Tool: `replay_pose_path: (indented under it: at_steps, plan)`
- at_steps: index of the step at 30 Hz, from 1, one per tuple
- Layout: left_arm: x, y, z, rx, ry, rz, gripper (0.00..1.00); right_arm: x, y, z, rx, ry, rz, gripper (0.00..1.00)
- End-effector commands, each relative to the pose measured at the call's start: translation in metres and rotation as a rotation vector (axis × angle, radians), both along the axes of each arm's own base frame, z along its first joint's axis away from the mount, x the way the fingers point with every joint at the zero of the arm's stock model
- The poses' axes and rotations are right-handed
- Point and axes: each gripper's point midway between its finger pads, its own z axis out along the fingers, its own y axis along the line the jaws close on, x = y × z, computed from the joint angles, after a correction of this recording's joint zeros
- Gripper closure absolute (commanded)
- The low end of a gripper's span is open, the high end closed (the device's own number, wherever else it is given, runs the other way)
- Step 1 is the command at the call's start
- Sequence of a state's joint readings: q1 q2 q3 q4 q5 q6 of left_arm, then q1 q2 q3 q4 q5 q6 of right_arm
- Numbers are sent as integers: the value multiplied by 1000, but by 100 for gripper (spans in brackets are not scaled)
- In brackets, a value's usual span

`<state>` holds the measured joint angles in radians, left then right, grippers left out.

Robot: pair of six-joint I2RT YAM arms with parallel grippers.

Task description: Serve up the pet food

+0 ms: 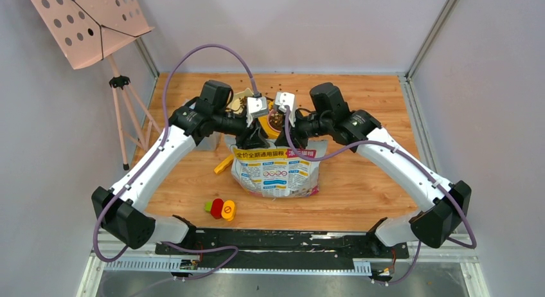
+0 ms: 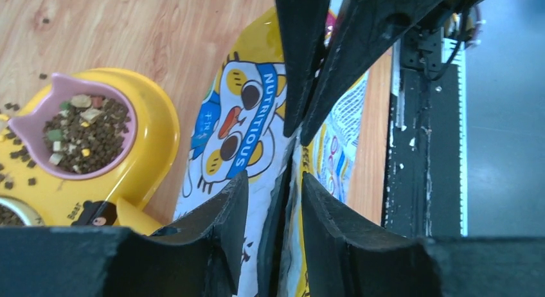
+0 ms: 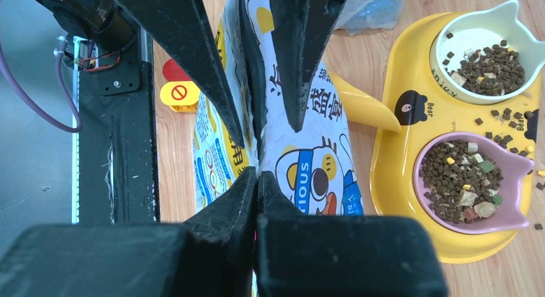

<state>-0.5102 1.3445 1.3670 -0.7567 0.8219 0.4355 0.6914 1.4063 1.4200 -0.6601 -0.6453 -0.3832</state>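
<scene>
The pet food sits mostly in two bowls out to the side of my right jaws. The pink bowl is well filled, dark kibble mixed with a few paler chunks. The white bowl beyond it holds a smaller heap against one wall. Both bowls are seated in a yellow tray, and stray pellets lie on the tray and on the table around it (not worth chasing, I judge).

Nearer in, a yellow scoop lies between the tray and the bag, and neither of my jaws touches it.

The bag runs right through my jaws, top edge up. My right gripper is clenched on that edge. My left gripper meets it tip to tip, jaws parted astride the same edge with a gap showing, so it is not gripping. I judge the pinch keeps the bag's mouth raised so nothing more spills. With both bowls charged, serving looks nearly done.
</scene>
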Motion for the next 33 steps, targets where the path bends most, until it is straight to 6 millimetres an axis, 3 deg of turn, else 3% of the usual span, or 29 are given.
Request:
replay_pose_path:
  at_steps: [1, 4, 7, 10, 12, 14, 16, 19, 20, 23, 25, 28, 29, 30, 31, 33]
  plan:
    - [-13, -12, 12, -75, 1, -119, 61, -2, 3, 20, 63, -65, 22, 100]
    - [-18, -10, 2, -44, 44, -156, 84, -4, 2, 19, 63, -74, 25, 100]
    - [-19, -9, -3, -25, 59, -165, 98, -7, -1, 15, 62, -87, 38, 99]
    - [-18, -9, -2, -29, 50, -152, 100, -9, -5, 5, 33, -85, 41, 60]
    - [-16, -9, 1, -33, 40, -146, 100, -8, -8, -1, 8, -86, 34, 50]
    - [-16, -8, 2, -31, 35, -135, 100, -7, -11, -7, -23, -88, 40, 51]
    - [-13, -8, 4, -29, 33, -112, 100, -7, -15, -13, -59, -96, 51, 61]
    - [-15, -6, 5, -26, 41, -109, 100, -4, -21, -13, -78, -110, 45, 94]
    - [-15, -6, 6, -24, 41, -111, 96, -4, -24, -12, -78, -113, 44, 100]
    - [-21, -2, 2, 0, 59, -124, 75, -5, -28, -11, -85, -128, 48, 100]
    - [-23, 2, -2, 24, 51, -130, 74, -4, -31, -10, -89, -133, 35, 100]
    - [-23, 8, -5, 46, 40, -139, 85, -2, -35, -11, -96, -120, 13, 98]
    - [-25, 9, -6, 48, 46, -145, 96, -3, -36, -13, -101, -110, 13, 83]
    - [-24, 10, -6, 48, 50, -140, 99, -5, -37, -15, -107, -102, 15, 69]
    - [-24, 10, -5, 45, 52, -139, 100, -5, -39, -17, -116, -95, 15, 64]
    - [-24, 9, -2, 35, 50, -135, 100, -7, -41, -20, -128, -93, 16, 68]
